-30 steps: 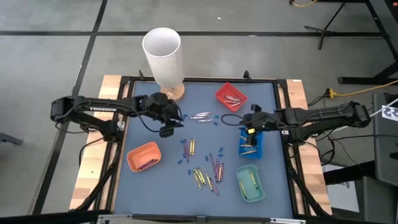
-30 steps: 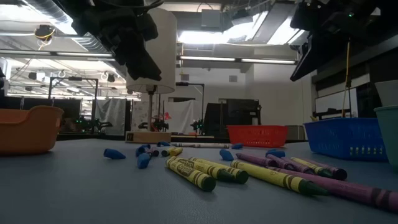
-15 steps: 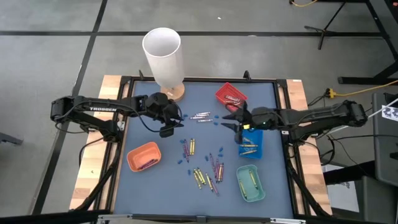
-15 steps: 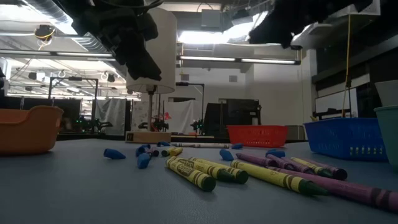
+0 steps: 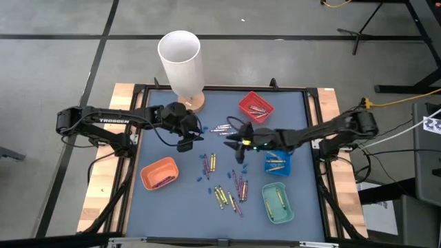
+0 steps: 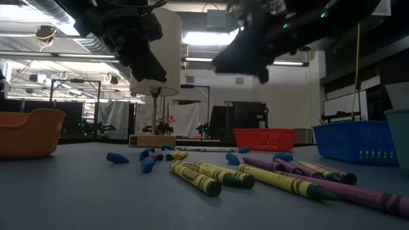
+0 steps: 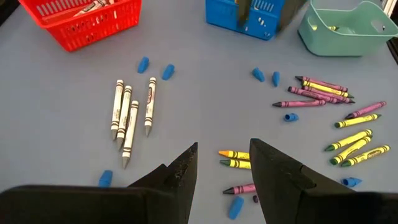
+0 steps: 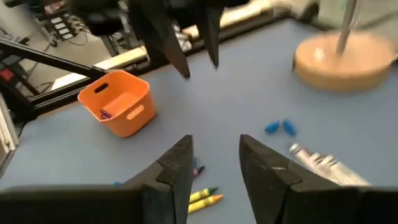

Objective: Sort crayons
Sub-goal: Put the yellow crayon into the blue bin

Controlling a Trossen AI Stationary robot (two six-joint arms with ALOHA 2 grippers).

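Note:
Crayons lie loose on the blue-grey mat. Four silver ones (image 5: 222,128) (image 7: 130,115) are side by side at the far middle, a yellow and purple group (image 5: 209,163) is at the centre, and a yellow and purple cluster (image 5: 231,193) (image 6: 255,176) is nearer the front. My left gripper (image 5: 185,143) (image 7: 224,168) hovers open above the mat, left of the silver crayons. My right gripper (image 5: 238,148) (image 8: 214,158) hangs open over the middle, between the silver crayons and the cluster. Neither holds anything.
Four small trays ring the crayons: red (image 5: 256,106) at the far side, blue (image 5: 278,162) at the right, teal (image 5: 278,203) at the near right, orange (image 5: 160,173) at the near left. A tall white cylinder (image 5: 180,62) on a wooden base stands far left. Small blue bits (image 7: 155,67) are scattered about.
My right gripper has swung from over the blue tray toward the table's left, out over the middle of the mat. It has rolled as it went, and its fingers have stayed open. The left arm and the crayons have kept still.

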